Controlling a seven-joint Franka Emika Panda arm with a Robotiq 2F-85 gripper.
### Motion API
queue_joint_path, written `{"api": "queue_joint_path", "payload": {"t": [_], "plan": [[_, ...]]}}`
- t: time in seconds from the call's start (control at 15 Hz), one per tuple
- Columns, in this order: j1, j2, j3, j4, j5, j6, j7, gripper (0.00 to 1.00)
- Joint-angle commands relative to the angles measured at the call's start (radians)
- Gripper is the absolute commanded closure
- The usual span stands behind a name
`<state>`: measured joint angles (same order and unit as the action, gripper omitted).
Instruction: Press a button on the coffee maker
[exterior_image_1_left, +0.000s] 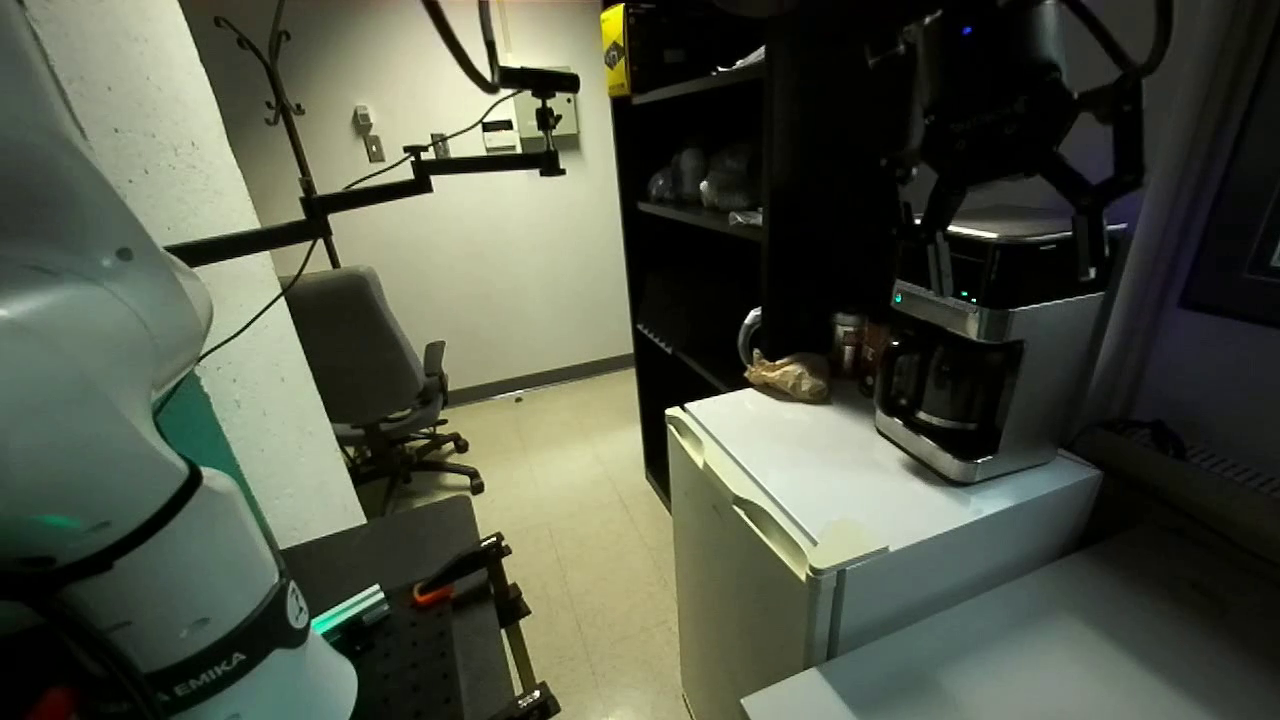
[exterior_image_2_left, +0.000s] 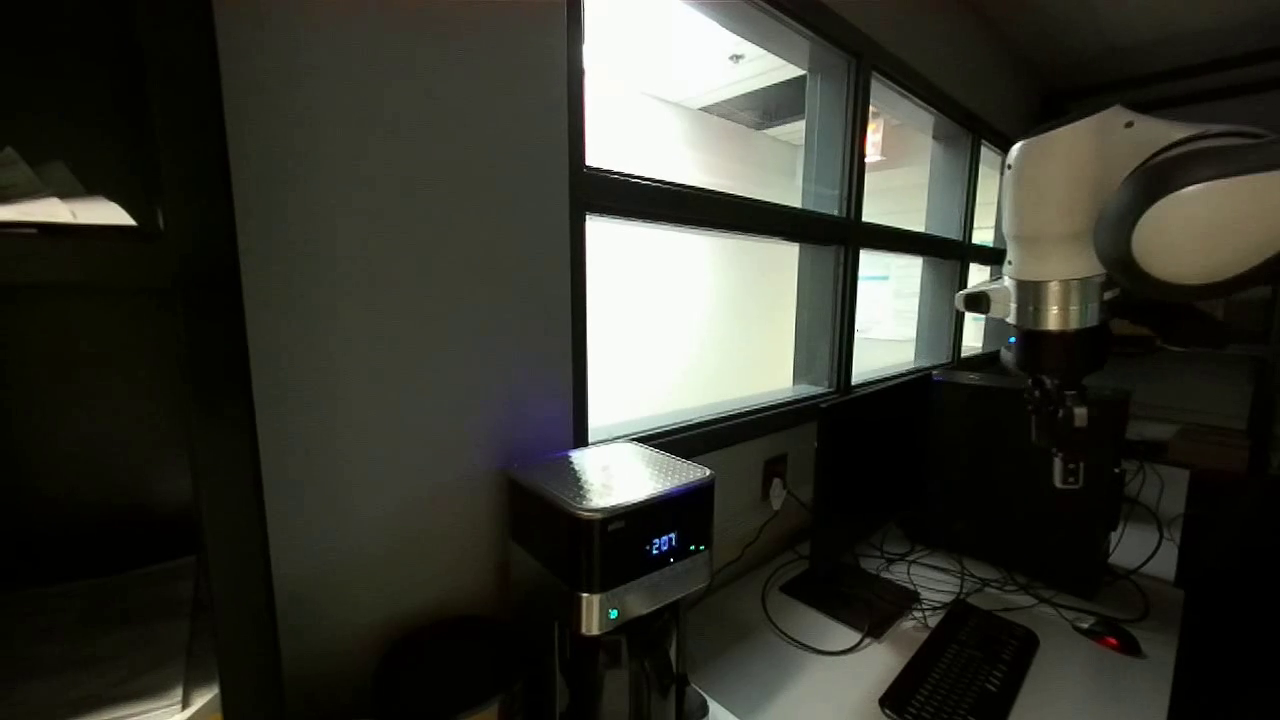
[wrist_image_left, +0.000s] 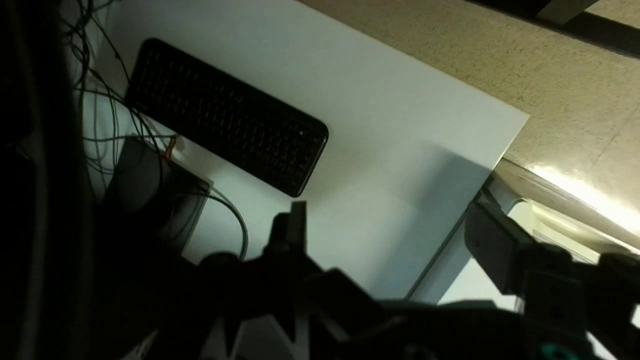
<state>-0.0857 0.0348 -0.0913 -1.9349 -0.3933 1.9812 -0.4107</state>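
Coffee maker (exterior_image_1_left: 1055, 385): drip type, boxy, glossy black upper housing; side panel smooth, silver, metallic in finish. Lid (exterior_image_2_left: 625, 475) squared with rounded corners, shiny, finely dotted. Front display (exterior_image_2_left: 664, 544) lit blue-white, figures 207. Control strip (exterior_image_2_left: 645, 598) below it, silver, a green light near the corner. Carafe (exterior_image_1_left: 968, 385), dark glass, in the lower front. Stands upright on a white refrigerator (exterior_image_1_left: 750, 600), smooth on top, recessed grips along the door's upper edge; a crumpled tan bag (exterior_image_1_left: 790, 376) nearby.

Tool (exterior_image_1_left: 1015, 282): black, angular jointed linkage; two narrow straight fingers (exterior_image_1_left: 938, 265), spread wide, pointing down. Placed above the white, flat-topped desk (wrist_image_left: 370, 100), which adjoins the refrigerator and carries a black keyboard (wrist_image_left: 225, 117) with rounded corners.

Relation: in an exterior view the fingers overlap the coffee maker along the line of sight; in an exterior view the tool and coffee maker are well apart, a dark flat monitor (exterior_image_2_left: 872, 470) appearing between them.
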Motion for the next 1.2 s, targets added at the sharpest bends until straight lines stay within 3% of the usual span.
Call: {"api": "queue_joint_path", "payload": {"t": [0.0, 0.47, 1.13], "plan": [[0.023, 0.144, 0.029, 0.121, -0.052, 0.048, -0.039, 0.49], [0.076, 0.347, 0.063, 0.235, -0.181, 0.215, -0.023, 1.0], [0.135, 0.515, 0.078, 0.336, -0.284, 0.506, -0.021, 1.0]]}}
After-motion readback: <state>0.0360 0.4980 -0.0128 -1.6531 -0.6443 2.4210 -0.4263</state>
